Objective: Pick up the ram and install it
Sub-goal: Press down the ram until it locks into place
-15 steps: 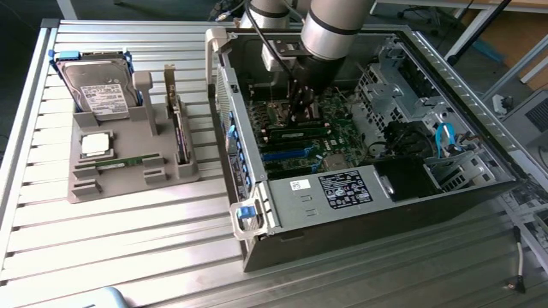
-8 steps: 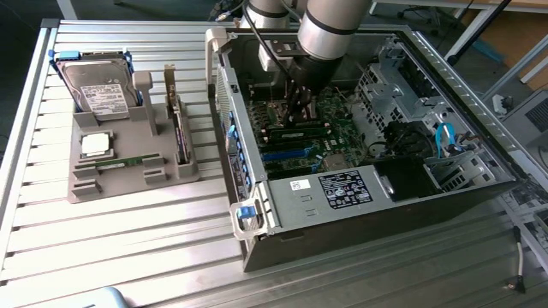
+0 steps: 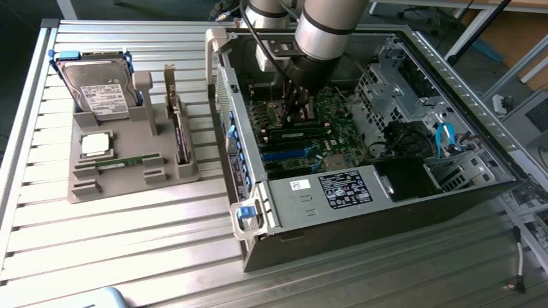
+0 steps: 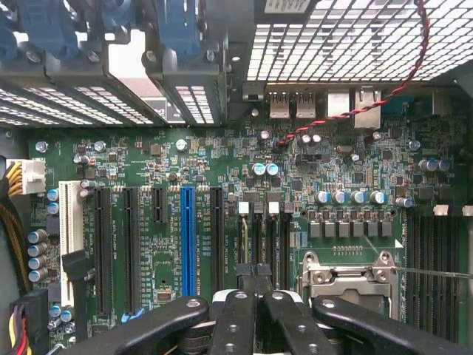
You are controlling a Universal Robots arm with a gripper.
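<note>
Bright, even daylight, glare on the ribbed metal table [image 3: 128, 237], dim case [image 3: 360, 237] interior.

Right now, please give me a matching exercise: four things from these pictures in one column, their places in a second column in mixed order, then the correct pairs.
Things:
1. hard drive
2. silver processor chip
3. ram
4. claw

Places:
A. inside the open computer case, over the motherboard
B. lying flat in the near part of the grey holder
C. standing at the grey holder's far end
D. flat on the grey holder, between hard drive and ram

Pairs: 1-C, 2-D, 3-B, 4-A
</note>
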